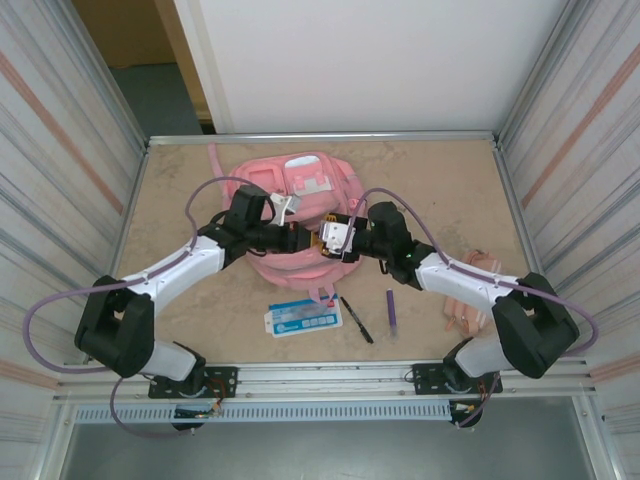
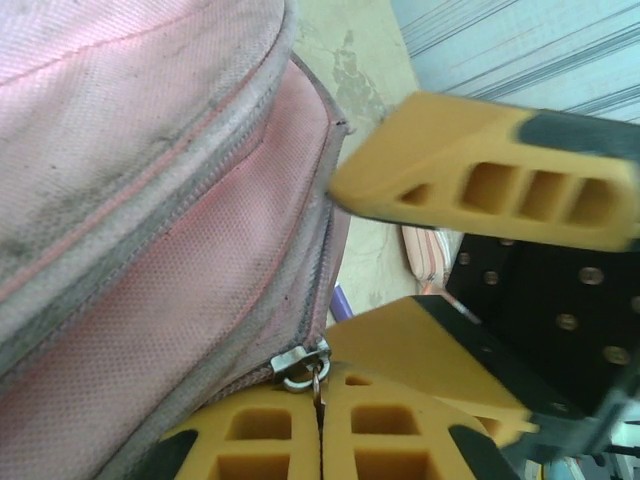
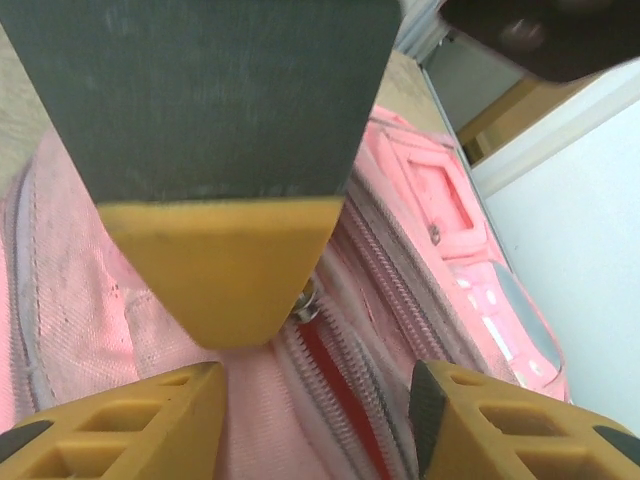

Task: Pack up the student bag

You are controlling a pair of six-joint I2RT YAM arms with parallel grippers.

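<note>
while the left gripper (image 2: 320,445) is pinched tight on the metal zipper pull (image 2: 305,368), its two yellow fingers pressed flat together with the pull's ring caught at the tips, the right gripper (image 3: 318,425) has its jaws standing well apart and grips nothing. it hovers just over the same zipper (image 3: 300,365), coming in from the opposite side. both grippers are nearly tip to tip over the near part of the student bag (image 1: 290,185). the zipper is parted a little under the right gripper, with red lining visible in the gap. the bag lies on the table (image 1: 450,190), centre-back, front pockets and white patch (image 1: 300,162) facing up. a pink strap (image 1: 213,160) trails toward the back left corner. nearer the arm bases, a blue-and-white card (image 1: 304,318) lies just off the bag's near edge, a black pen (image 1: 355,318) is beside it, and a purple pen (image 1: 391,311) is further right, apart. a striped fabric item (image 1: 470,300) sits partly under the right arm; can't tell what it is.
</note>
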